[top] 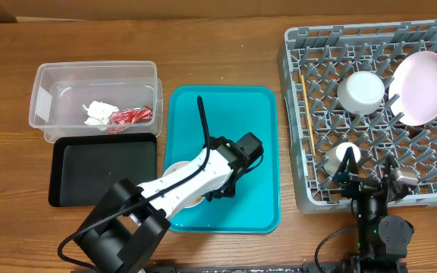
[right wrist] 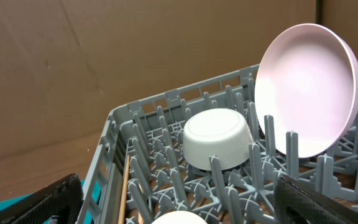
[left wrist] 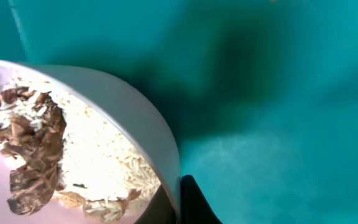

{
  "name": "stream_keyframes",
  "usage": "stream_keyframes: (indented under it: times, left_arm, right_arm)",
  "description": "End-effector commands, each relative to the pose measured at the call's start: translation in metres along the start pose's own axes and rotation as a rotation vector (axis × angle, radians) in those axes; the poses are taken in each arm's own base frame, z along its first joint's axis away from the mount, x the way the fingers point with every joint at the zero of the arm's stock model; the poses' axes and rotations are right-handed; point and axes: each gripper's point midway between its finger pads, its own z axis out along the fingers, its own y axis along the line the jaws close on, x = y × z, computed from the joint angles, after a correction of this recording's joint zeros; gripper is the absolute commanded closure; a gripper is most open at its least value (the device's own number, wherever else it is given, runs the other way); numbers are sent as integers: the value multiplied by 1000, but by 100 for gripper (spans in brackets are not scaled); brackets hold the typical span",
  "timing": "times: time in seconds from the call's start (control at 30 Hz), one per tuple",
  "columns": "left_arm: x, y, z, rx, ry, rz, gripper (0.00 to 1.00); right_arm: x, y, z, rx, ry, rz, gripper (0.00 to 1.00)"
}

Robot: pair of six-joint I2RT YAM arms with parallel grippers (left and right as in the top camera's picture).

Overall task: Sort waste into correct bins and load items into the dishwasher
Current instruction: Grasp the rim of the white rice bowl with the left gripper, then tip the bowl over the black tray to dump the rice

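A small white bowl (left wrist: 135,124) holding rice-like food scraps (left wrist: 73,155) sits on the teal tray (top: 256,114); in the overhead view it (top: 174,171) is mostly hidden under my left arm. My left gripper (left wrist: 180,202) is shut on the bowl's rim, one finger inside and one outside. The clear tub (top: 51,83) holds a white tissue (top: 97,112) and a red wrapper (top: 131,115). The black tray (top: 105,171) lies in front of it. The grey dish rack (top: 298,189) holds an upturned bowl (top: 361,91), a plate (top: 423,87), a cup (top: 342,155) and a chopstick (top: 307,114). My right gripper (top: 370,176) is open over the rack's near edge, by the cup.
In the right wrist view, the upturned bowl (right wrist: 216,140) and leaning plate (right wrist: 306,87) stand among the rack's upright pegs (right wrist: 269,134), with the chopstick (right wrist: 126,186) along the left wall. Bare wooden table (top: 218,45) lies behind the trays.
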Motion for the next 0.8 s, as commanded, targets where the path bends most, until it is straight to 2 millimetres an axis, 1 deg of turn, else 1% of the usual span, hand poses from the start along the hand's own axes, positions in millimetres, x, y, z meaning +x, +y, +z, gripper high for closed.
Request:
stream_keyframes:
  times: [0.0,0.1,0.27,0.4,0.5,0.6,0.7,0.77]
  left_arm:
    - [-18,-7,-25,25,-37,-5,96]
    - [-22,1,-42,23,-23,-58,95]
    - [-28,14,-61,163,27,-151,96]
    - [-40,39,-75,290,50,-252,96]
    - [-53,64,-88,400,36,-305,96]
    - [-63,89,-96,513,22,-346,95]
    - [-71,105,-100,654,25,-364,96]
    - [-74,119,-97,735,23,-387,95]
  right_arm:
    - [1,-2,0,7,-6,0,0]
    - [1,-2,0,7,-6,0,0]
    - [1,-2,0,7,-7,0,0]
    - [1,-2,0,7,-7,0,0]
    - [1,-2,0,7,-7,0,0]
    - [1,-2,0,6,-6,0,0]
    - [1,-2,0,7,-6,0,0]
    - [1,-2,0,6,-7,0,0]
